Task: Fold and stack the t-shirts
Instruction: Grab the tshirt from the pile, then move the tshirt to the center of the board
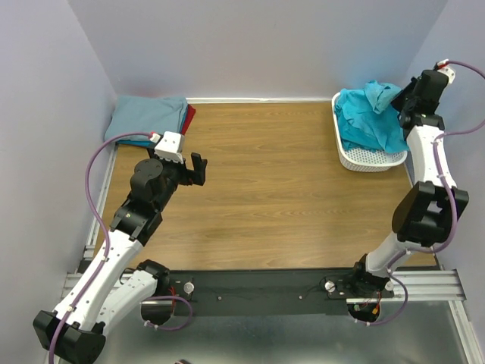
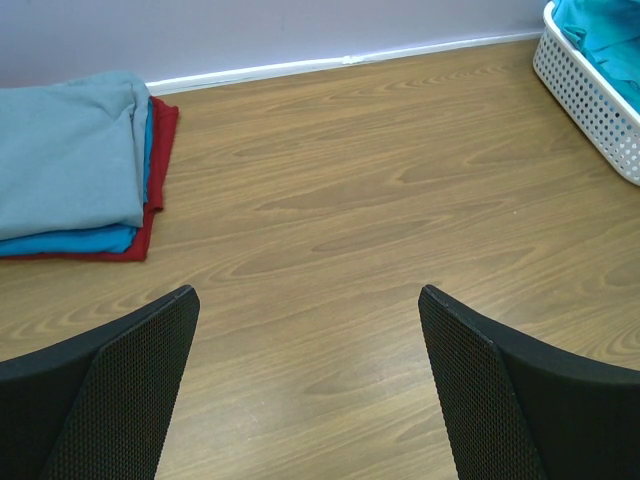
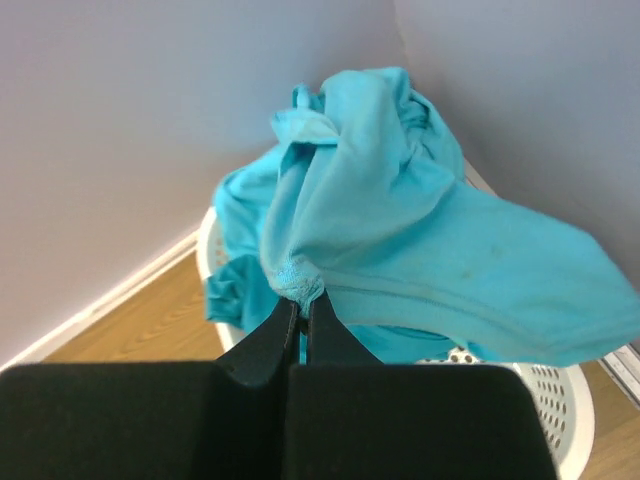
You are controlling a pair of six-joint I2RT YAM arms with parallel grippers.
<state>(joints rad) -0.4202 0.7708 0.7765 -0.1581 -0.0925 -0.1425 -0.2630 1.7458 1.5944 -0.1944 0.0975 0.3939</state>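
Observation:
My right gripper (image 3: 303, 305) is shut on a fold of the bright turquoise t-shirt (image 3: 400, 240) and holds it up over the white lattice basket (image 3: 560, 420); from above the shirt (image 1: 371, 114) hangs bunched into the basket (image 1: 364, 158) at the far right, with more teal cloth under it. A stack of folded t-shirts (image 1: 148, 117), grey-blue on top with blue and red beneath, lies in the far left corner; it also shows in the left wrist view (image 2: 70, 170). My left gripper (image 1: 198, 170) is open and empty above bare table, to the right of the stack.
Purple walls close in the table at the back and both sides. The wooden table top (image 1: 280, 189) stretches between the stack and the basket. A black rail (image 1: 258, 292) with the arm bases runs along the near edge.

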